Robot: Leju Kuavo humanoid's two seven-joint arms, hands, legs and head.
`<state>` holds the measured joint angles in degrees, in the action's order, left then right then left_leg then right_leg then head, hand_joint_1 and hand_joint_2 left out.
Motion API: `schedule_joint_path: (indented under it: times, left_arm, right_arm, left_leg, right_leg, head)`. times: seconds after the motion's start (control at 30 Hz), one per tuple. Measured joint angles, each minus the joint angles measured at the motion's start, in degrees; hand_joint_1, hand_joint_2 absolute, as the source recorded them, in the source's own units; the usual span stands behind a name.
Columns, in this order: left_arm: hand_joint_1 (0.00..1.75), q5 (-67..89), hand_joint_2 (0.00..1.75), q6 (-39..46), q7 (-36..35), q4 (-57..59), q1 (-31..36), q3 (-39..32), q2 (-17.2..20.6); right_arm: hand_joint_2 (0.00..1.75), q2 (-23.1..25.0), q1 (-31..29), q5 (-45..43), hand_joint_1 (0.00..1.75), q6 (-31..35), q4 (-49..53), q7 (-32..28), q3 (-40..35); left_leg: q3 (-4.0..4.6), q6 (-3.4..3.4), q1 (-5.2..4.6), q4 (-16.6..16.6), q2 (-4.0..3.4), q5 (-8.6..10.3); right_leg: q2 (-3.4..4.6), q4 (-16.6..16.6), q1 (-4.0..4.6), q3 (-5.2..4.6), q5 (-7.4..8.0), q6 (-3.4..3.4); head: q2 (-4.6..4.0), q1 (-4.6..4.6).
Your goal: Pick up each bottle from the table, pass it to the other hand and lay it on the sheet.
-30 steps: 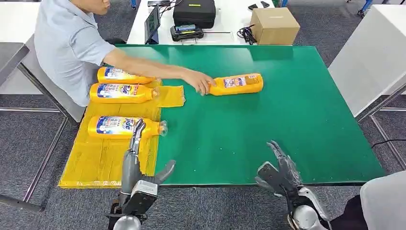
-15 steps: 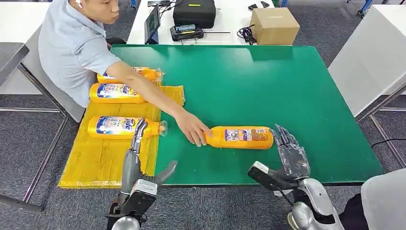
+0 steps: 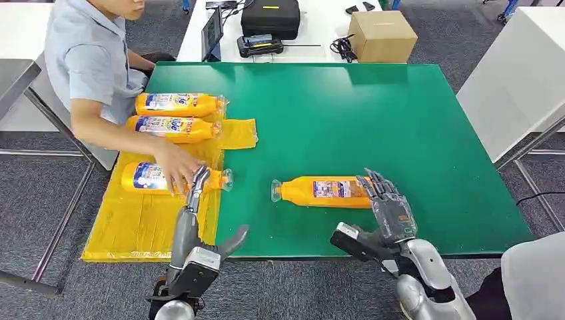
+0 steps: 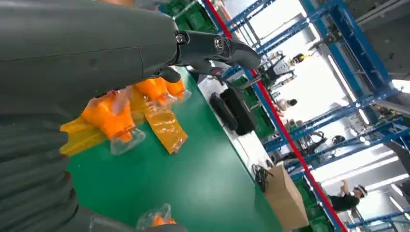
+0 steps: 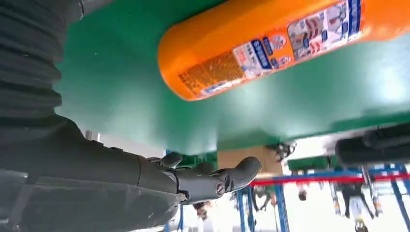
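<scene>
The right hand point(image 3: 390, 212) hovers spread and empty at the base of an orange detergent bottle point(image 3: 320, 191) on the green table point(image 3: 400, 120); the left hand point(image 3: 193, 220) waits with fingers apart, holding nothing. Three bottles point(image 3: 174, 105) already lie on the yellow sheet point(image 3: 140, 227), a person's hand point(image 3: 174, 175) on the nearest, so this fourth remains. It lies flat, long axis across the table, cap toward the sheet.

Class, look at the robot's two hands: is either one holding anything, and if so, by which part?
Nothing is held. The right hand is open beside the base end of the orange bottle lying on the green table. The left hand is open over the yellow sheet.
</scene>
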<state>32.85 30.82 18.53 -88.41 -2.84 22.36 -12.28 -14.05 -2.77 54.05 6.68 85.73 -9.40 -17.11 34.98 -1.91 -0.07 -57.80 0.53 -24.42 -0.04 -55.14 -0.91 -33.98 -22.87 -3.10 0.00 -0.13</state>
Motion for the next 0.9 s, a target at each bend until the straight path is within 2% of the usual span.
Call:
schedule_joint_path:
  times: [0.3,0.53,0.9]
  left_arm:
    - [0.0,-2.65,1.75,-1.62,0.11,1.77,2.94,1.53,0.02]
    - [0.0,-4.15,1.75,-2.21,0.2,3.85,5.63,3.58,0.02]
    - [0.0,-5.29,1.75,-3.92,-0.57,6.71,7.91,5.29,0.09]
  right_arm:
    - [1.75,-0.18,-12.16,-3.8,0.0,-4.19,-10.15,0.68,-4.77]
    - [1.75,2.01,-20.3,-6.31,0.0,-5.9,-21.22,1.07,-7.54]
    - [1.75,4.24,-23.76,-11.36,0.0,-7.73,-30.84,-0.72,-10.06]
  left_leg:
    - [-0.02,-0.02,-0.01,0.0,0.0,0.09]
    - [-0.02,0.0,0.0,-0.01,0.02,0.11]
    - [0.01,0.0,-0.01,-0.01,0.04,0.11]
  right_leg:
    - [0.0,-0.03,-0.01,0.02,0.03,-0.02]
    - [0.0,-0.04,-0.01,0.02,0.03,-0.03]
    - [-0.01,-0.04,-0.01,0.01,0.03,-0.03]
  head:
    - [0.0,0.0]
    - [0.0,0.02]
    - [0.0,0.0]
